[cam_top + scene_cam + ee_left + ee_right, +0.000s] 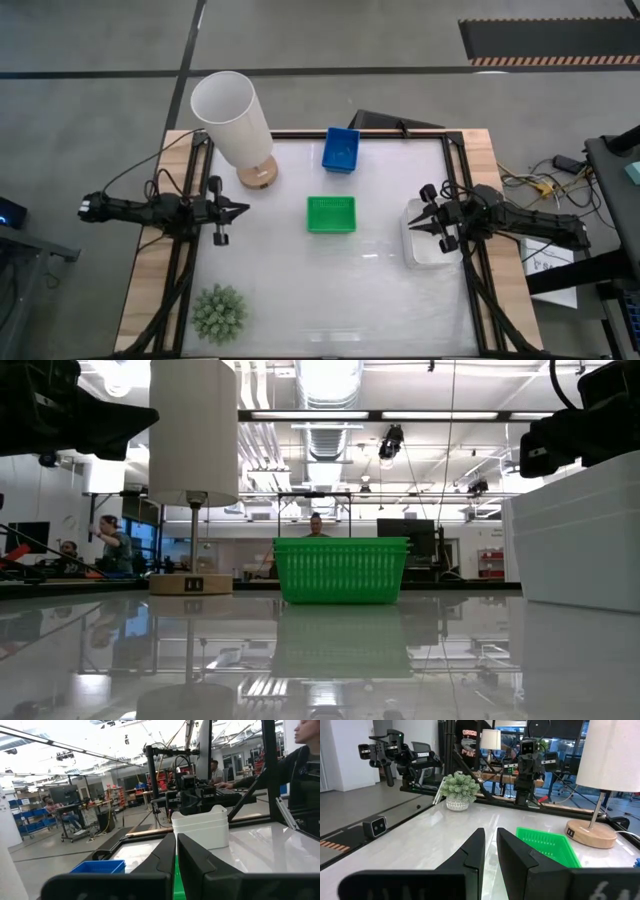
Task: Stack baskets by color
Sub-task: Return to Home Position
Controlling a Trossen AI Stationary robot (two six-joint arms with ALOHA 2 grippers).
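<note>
Baskets look sorted: three stacks, one per colour, nothing loose that we can see.

High view: the left gripper (243,210) has its fingers drawn together on nothing. The green stack (330,214) lies straight ahead of its tips, apart from them, with bare table (330,290) between. The stack's long axis runs along the line joining the two grippers. The blue stack (341,150) sits ahead and off to one side, beyond the green, with its long axis crossways to the green's. The right gripper (412,222) is also pinched together and empty. The white stack (428,250) is directly under its fingers, so the right arm is the nearer one to white. The green stack is just ahead of the right tips. The lamp (232,120) and plant (219,312) flank the left arm.

Low view: the green stack (341,570) stands level mid-table. The white stack (580,535) stands to one side with a dark arm above it. We can't tell how much gap there is.

Left wrist view: there's only a slim slit between the fingers (200,862), with a sliver of green showing through it. The white stack (201,826) is far ahead, and the blue stack (97,866) is ahead and off-axis.

Right wrist view: there's a narrow slit between the fingers (470,855), with the green stack (547,845) ahead and slightly off-axis.

Our read is that only the retreat to rest is left. What matters is that white sits under the right fingers, so that arm should pull back without dipping.
</note>
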